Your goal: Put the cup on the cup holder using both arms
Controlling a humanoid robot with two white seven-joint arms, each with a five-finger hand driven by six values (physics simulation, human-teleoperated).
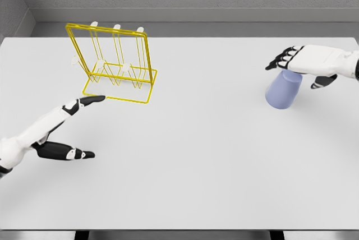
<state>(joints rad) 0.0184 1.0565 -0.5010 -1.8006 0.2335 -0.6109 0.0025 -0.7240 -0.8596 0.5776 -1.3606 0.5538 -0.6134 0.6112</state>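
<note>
Left robot hand (pixel 76 106): extended low over the white bench (pixel 185 167), fingers spread and holding nothing, one fingertip reaching to the front corner of the cup holder (pixel 115 63).

Cup holder: yellow wire frame, standing upright at the left rear of the bench, with pale pegs at the top rail and lower down. Judged light and liable to slide or tip if pushed; the left robot hand is placed where it could steady the base.

Cup (pixel 284 90): pale blue, at the right of the bench, well apart from the cup holder, standing upside down, wider end down.

Right robot hand (pixel 305 60): over the cup's upper end and apparently touching it, fingers extended rather than closed; no firm grasp evident.

Handling judgement: cup appears rigid, smooth-walled and light, so slippery. Best held around the side wall, fingers opposing thumb, leaving the mouth free for a peg.
</note>
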